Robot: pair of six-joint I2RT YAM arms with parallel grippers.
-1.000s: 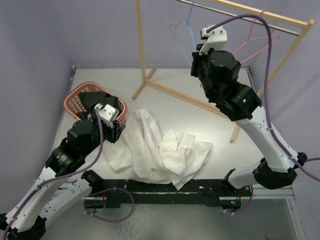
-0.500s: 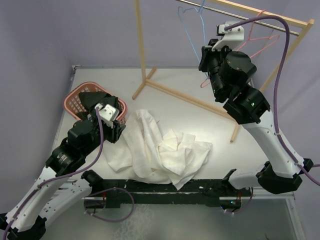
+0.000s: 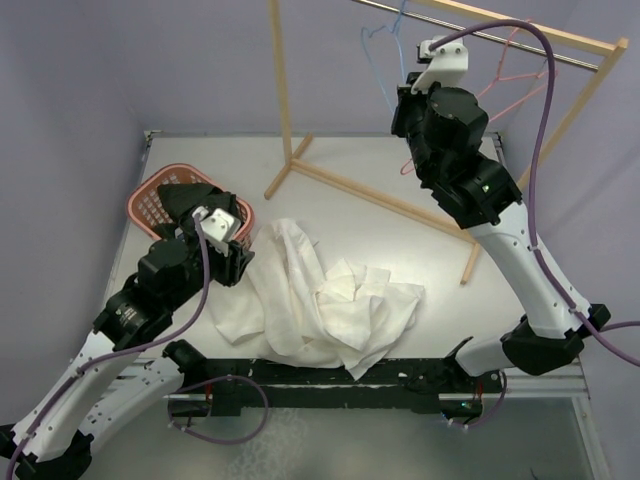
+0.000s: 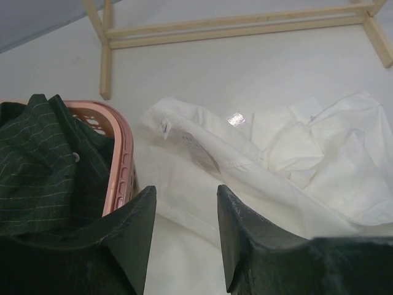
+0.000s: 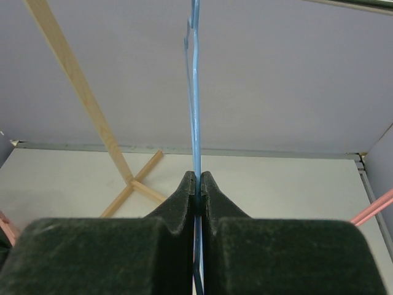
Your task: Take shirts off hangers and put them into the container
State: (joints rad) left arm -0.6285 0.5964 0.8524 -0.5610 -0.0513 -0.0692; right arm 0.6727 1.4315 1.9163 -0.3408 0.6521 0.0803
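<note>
The white shirt (image 3: 320, 300) lies crumpled on the table, off its hanger; the left wrist view shows its collar and label (image 4: 196, 147). The dark pinstriped shirt (image 4: 43, 166) sits in the pink container (image 3: 148, 200), whose rim (image 4: 123, 166) shows beside it. My left gripper (image 4: 184, 196) hovers open over the white shirt's edge next to the container, nothing between its fingers. My right gripper (image 5: 198, 178) is raised by the rack, shut on the wire of the bare blue hanger (image 5: 194, 92), which hangs on the rail (image 3: 385, 40). The pink hanger (image 3: 520, 75) hangs bare further right.
The wooden rack (image 3: 285, 90) stands at the back of the table, its floor bars (image 4: 245, 27) running behind the white shirt and its metal rail (image 3: 480, 28) across the top. A side wall stands close to the left of the container.
The right arm swung right with the blue hanger, then back left a little, still gripping it. The left jaws have parted slightly; the left arm stayed put.
</note>
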